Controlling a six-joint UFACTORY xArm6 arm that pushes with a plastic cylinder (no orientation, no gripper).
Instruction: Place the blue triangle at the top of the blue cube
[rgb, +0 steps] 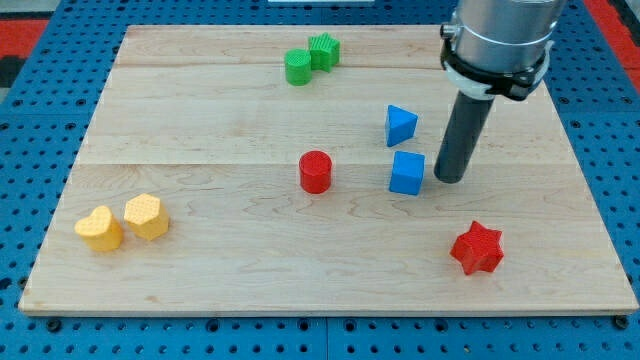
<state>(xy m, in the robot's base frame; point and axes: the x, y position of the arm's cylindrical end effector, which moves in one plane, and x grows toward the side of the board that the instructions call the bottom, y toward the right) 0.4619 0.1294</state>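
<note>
We hold nothing; my tip (449, 180) sits just right of the blue cube (407, 172). The blue triangle (401, 125) (1 block) already lies above it: nudge gently.

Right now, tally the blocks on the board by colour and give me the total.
Blue: 2, the blue triangle and the blue cube
Green: 2
Red: 2, a cylinder and a star
Yellow: 2
Total: 8 blocks
</note>
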